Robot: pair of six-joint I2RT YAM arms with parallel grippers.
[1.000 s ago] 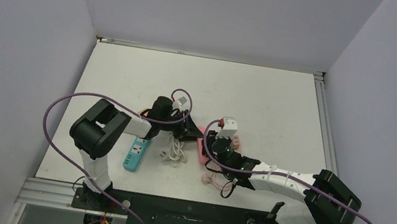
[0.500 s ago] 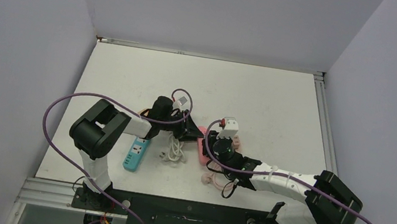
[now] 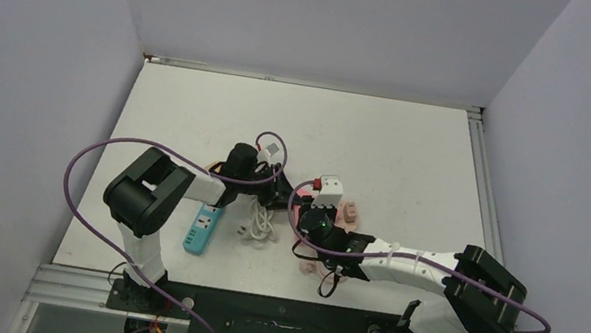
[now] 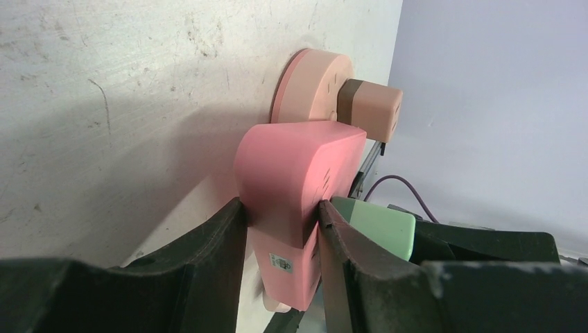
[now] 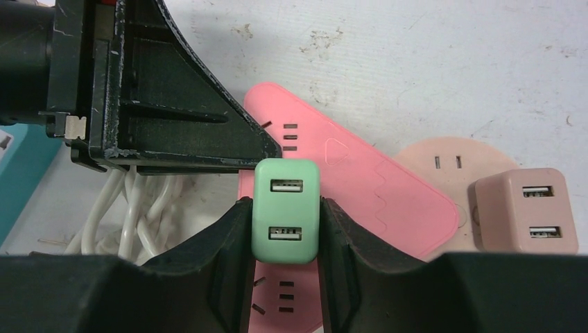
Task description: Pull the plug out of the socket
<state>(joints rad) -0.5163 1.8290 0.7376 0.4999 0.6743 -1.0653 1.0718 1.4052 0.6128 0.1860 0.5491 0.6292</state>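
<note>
The socket is a pink power strip [image 5: 378, 191] held up off the white table. My left gripper [image 4: 281, 208] is shut on one end of the strip [image 4: 298, 166], a finger on each side. The plug is a mint-green two-port USB adapter [image 5: 286, 208] standing over the strip's face. My right gripper [image 5: 284, 206] is shut on it, pads against both sides. The green plug [image 4: 378, 220] also shows just past the left gripper's right finger. I cannot tell whether its prongs sit in the strip. In the top view both grippers [image 3: 280, 198] [image 3: 312, 220] meet mid-table.
A round pale-pink socket [image 5: 444, 163] with a tan-pink USB adapter [image 5: 523, 208] lies right beside the strip. A coil of white cable [image 5: 132, 215] lies to the left, and a teal power strip [image 3: 201, 230] is further left. Purple arm cables arc over the table.
My right arm has swung to the left, its wrist now lying further over the pink strip. The left arm has stayed put and both grips are unchanged.
</note>
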